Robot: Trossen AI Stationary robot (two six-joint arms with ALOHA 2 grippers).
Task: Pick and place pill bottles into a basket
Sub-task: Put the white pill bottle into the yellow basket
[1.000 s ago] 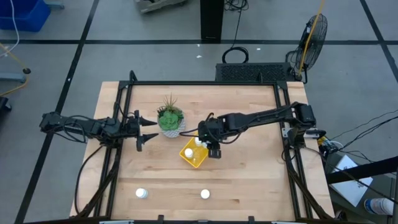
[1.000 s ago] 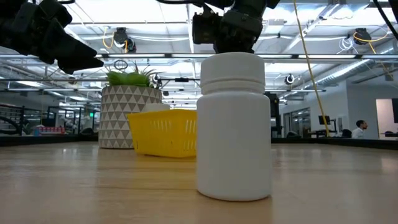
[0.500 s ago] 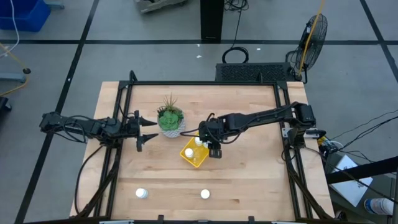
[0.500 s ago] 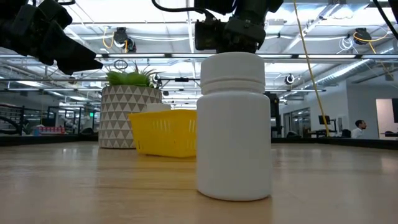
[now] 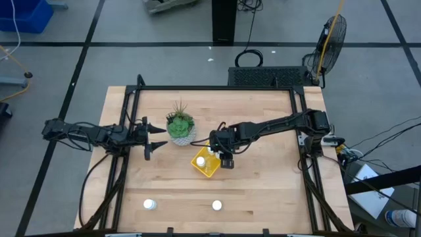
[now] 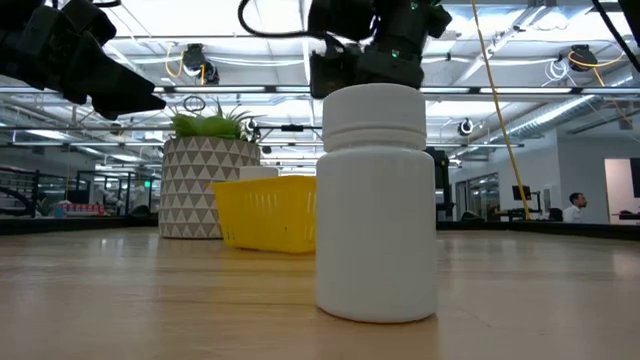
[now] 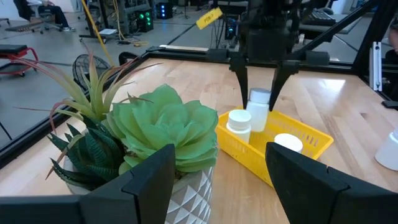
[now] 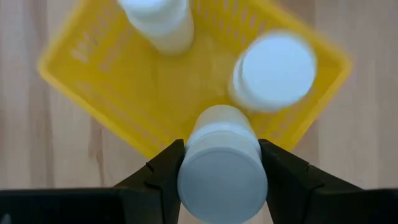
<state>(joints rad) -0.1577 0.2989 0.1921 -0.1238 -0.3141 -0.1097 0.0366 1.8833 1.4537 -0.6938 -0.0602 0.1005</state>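
Since a moment ago, the right gripper (image 5: 212,151) moves a bit over the basket (image 5: 204,164), its fingers squeezing a pill bottle (image 8: 221,168) above two bottles inside. Letting go near the rim could make it tip out. The left gripper (image 5: 156,137) waits by the plant (image 5: 180,124).

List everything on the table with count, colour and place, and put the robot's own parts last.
White cylindrical plastic pill bottles: five, white; two stand in the basket, one in the right pincer, two on the table's near edge.
Shallow yellow rectangular plastic basket: one, yellow; mid-table, beside the plant pot.
White patterned pot with green plant: one; behind the basket.
Wooden table: one, light wood.
Right pincer: dark; above the basket, shut on a bottle.
Left pincer: dark, open; left of the plant.
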